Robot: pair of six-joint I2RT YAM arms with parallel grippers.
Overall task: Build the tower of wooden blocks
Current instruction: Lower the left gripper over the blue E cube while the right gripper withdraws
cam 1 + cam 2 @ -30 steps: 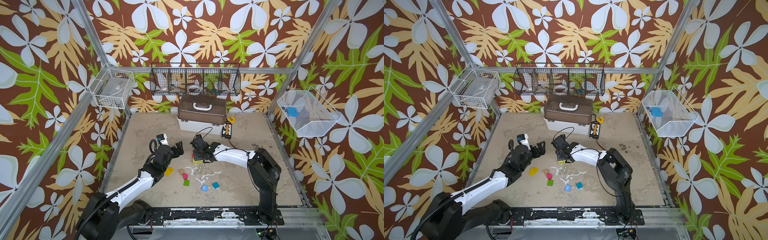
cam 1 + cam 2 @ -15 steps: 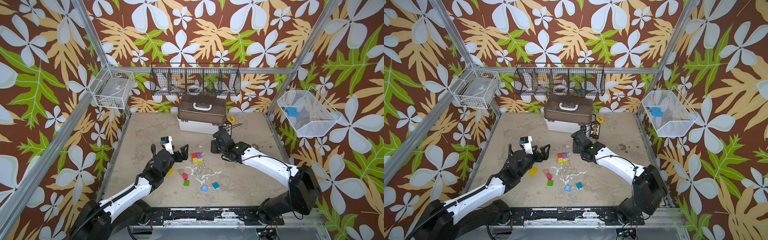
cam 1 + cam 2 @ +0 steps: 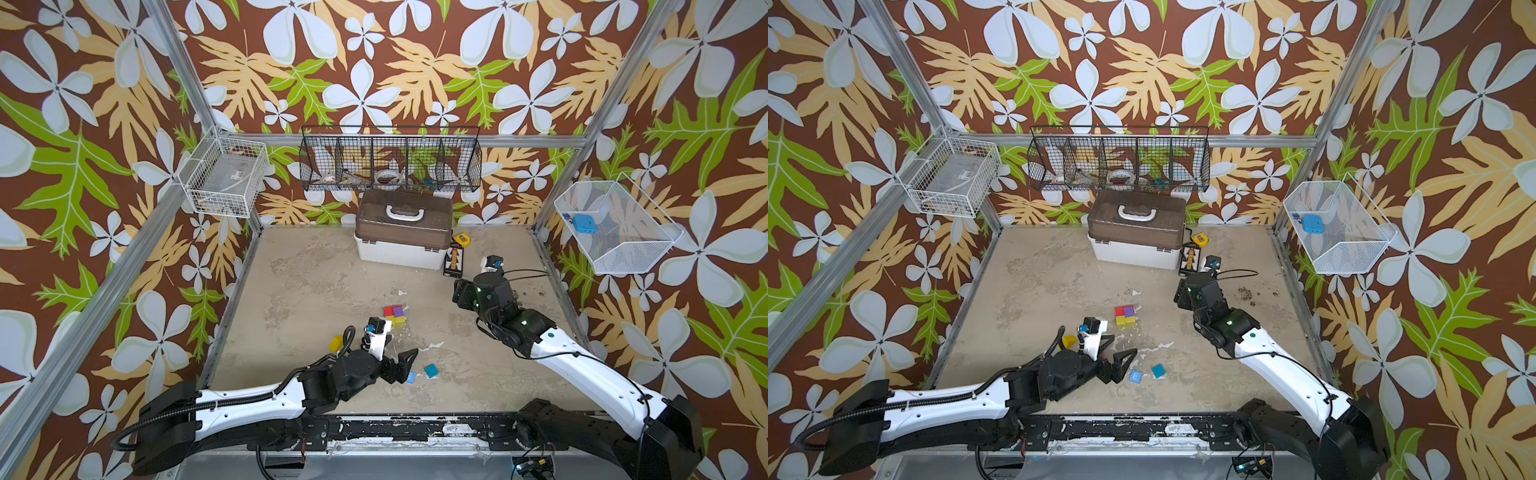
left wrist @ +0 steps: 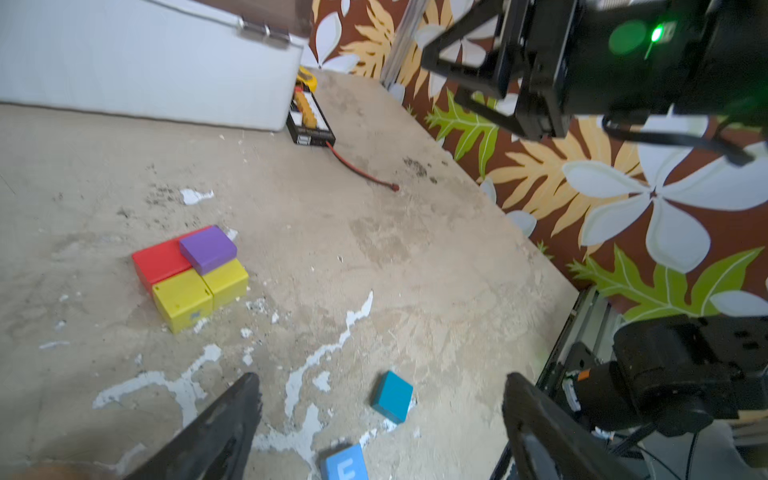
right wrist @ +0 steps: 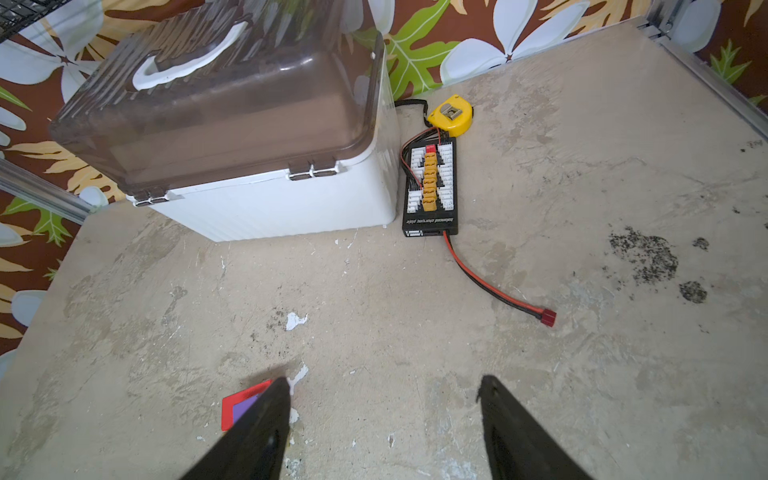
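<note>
The wood block tower [image 3: 395, 314] [image 3: 1125, 316] [image 4: 191, 270] is a low cluster: a purple block on a red one, with two yellow cubes against them. A teal block [image 3: 431, 370] [image 4: 392, 397], a blue "E" cube [image 3: 1136, 376] [image 4: 344, 463] and a yellow wedge [image 3: 336, 344] lie loose near the front. My left gripper [image 3: 400, 350] [image 4: 380, 380] hangs open over the floor by the teal and "E" blocks, holding nothing. My right gripper [image 3: 460, 294] [image 5: 384, 380] is open and empty, well to the right of the cluster.
A white box with a brown lid [image 3: 403, 232] [image 5: 249, 124] stands at the back. Beside it lie a black connector board [image 3: 455, 259] [image 5: 430, 187], a yellow tape measure [image 5: 451, 116] and a red-black wire [image 5: 498, 291]. Wire baskets [image 3: 390, 160] hang on the walls.
My right arm drew back from the block cluster to the right and its jaws spread. My left gripper swung toward the front, over the teal and "E" blocks.
</note>
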